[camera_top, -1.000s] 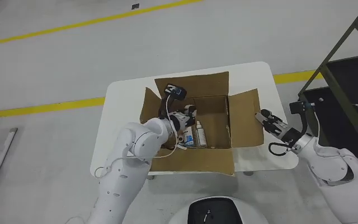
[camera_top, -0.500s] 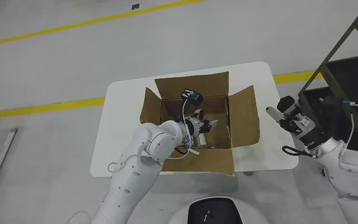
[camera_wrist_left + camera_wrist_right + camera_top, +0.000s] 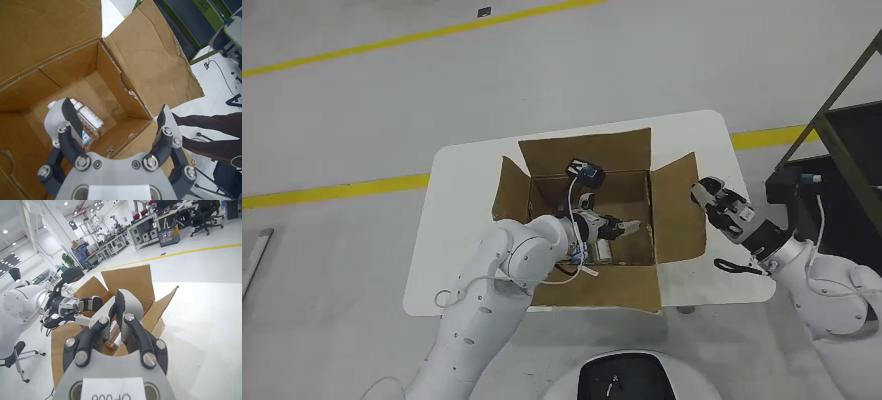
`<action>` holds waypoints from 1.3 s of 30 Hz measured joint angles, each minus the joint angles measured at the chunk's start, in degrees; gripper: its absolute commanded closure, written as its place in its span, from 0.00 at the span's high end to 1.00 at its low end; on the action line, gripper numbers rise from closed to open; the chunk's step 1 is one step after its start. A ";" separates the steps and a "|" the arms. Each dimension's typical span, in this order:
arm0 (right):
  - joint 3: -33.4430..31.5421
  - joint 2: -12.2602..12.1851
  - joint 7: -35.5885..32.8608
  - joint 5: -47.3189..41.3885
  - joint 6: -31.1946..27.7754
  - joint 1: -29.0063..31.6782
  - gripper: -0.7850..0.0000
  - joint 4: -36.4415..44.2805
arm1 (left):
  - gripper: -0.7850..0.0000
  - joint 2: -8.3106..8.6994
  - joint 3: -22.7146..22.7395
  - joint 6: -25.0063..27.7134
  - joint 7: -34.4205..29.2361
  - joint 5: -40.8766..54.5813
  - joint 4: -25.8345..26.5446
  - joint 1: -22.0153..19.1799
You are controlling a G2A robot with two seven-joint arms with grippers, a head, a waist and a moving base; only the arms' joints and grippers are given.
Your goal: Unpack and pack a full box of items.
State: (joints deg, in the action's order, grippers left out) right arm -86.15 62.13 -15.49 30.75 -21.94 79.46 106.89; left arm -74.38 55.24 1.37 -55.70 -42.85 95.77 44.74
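**Q:** Left gripper status?
**A:** The left gripper (image 3: 115, 107) hangs over the open box (image 3: 587, 150) with its jaws spread wide and nothing held. The clear bottles (image 3: 90, 118) lie below it on the box floor, untouched.

**Q:** Right gripper?
**A:** The right gripper (image 3: 119, 300) has its fingers closed together and holds nothing. It is above the box's side flap (image 3: 682, 210), over the white table (image 3: 472, 200).

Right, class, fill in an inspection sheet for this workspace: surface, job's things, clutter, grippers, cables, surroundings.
Surface: white table, with the box standing on it.
Job's things: cardboard box, flaps open; clear bottles in one corner of it.
Clutter: nothing seen.
Grippers: left gripper open, empty, over the box opening; right gripper shut, empty, over the box's side flap.
Cables: white cable looped at the left wrist; black cable at the right wrist.
Surroundings: green rack beside the table; yellow floor line.
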 measured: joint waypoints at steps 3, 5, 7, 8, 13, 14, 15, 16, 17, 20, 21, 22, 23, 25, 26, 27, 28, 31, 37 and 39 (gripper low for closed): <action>1.43 0.13 -0.89 1.42 1.39 -0.76 0.00 -2.16 | 1.00 0.00 0.00 0.00 0.00 0.00 0.00 0.00; 2.04 0.23 -1.12 1.59 2.26 -0.95 0.00 -3.22 | 1.00 0.00 0.00 0.00 0.00 0.00 0.00 0.00; 2.34 0.27 -1.41 2.02 2.98 -0.97 0.00 -4.13 | 1.00 0.00 0.09 -0.14 0.26 -0.04 -0.07 0.18; 2.38 0.27 -1.57 2.31 3.22 -0.95 0.00 -4.37 | 1.00 0.00 0.26 -0.57 0.97 -0.04 -0.26 0.54; 2.44 0.30 -1.90 2.59 3.27 -0.64 0.00 -4.76 | 1.00 0.10 -1.22 -3.87 1.64 -9.04 -4.52 -0.36; 2.39 0.30 -1.94 2.59 3.24 -0.59 0.00 -4.75 | 1.00 0.02 -1.89 -5.23 0.81 -11.75 -5.60 -0.76; 2.33 0.30 -2.00 2.58 3.24 -0.54 0.00 -4.69 | 1.00 -0.15 -2.71 -6.97 -0.35 -14.27 -6.80 -1.28; 2.28 0.30 -2.08 2.69 3.22 -0.54 0.00 -4.62 | 1.00 -0.31 -3.20 -8.03 -1.13 -15.26 -7.58 -1.63; 2.26 0.29 -2.17 2.87 3.18 -0.54 0.00 -4.56 | 1.00 -0.49 -3.56 -9.03 -1.88 -15.45 -8.38 -1.97; 2.26 0.29 -2.44 3.06 3.13 -0.62 0.00 -4.43 | 1.00 -1.10 -5.16 -11.36 -3.32 -16.93 -11.08 -3.22; 2.32 0.30 -2.53 3.16 3.11 -0.69 0.00 -4.42 | 1.00 -1.44 -5.65 -12.37 -3.74 -17.13 -12.10 -3.65; 2.36 0.30 -2.60 3.27 3.07 -0.75 0.00 -4.42 | 1.00 -1.72 -6.02 -13.01 -4.07 -16.47 -12.85 -3.99; 2.42 0.31 -2.70 3.40 3.03 -0.82 0.00 -4.45 | 1.00 -2.00 -6.37 -13.55 -4.39 -15.53 -13.61 -4.36; 2.50 0.32 -2.84 3.56 2.95 -0.97 0.00 -4.53 | 1.00 -2.62 -7.14 -14.37 -5.02 -14.20 -15.45 -5.31; 2.53 0.33 -2.84 3.63 2.93 -1.02 0.00 -4.56 | 1.00 -2.87 -7.40 -14.59 -5.23 -13.56 -16.17 -5.69; 2.60 0.34 -2.87 3.71 2.92 -1.07 0.00 -4.61 | 1.00 -3.16 -7.67 -14.61 -5.35 -12.67 -16.92 -6.17; 2.65 0.35 -2.90 3.76 2.92 -1.14 0.00 -4.66 | 1.00 -3.28 -7.76 -14.52 -5.34 -12.13 -17.19 -6.38; 2.78 0.35 -3.24 4.28 2.72 -1.47 0.00 -4.89 | 1.00 -3.32 -7.77 -14.40 -5.27 -12.01 -17.23 -6.43; 2.98 0.28 -3.93 5.74 1.49 -1.94 0.00 -5.00 | 1.00 -3.30 -7.76 -14.41 -5.27 -12.06 -17.20 -6.41; 3.32 0.30 -4.12 6.07 1.26 -2.09 0.00 -5.09 | 1.00 -3.30 -7.76 -14.41 -5.27 -12.06 -17.20 -6.41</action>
State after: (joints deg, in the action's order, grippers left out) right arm -82.83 62.43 -19.62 36.82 -20.68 77.37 101.80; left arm -77.69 47.48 -13.04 -60.97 -54.92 78.56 38.34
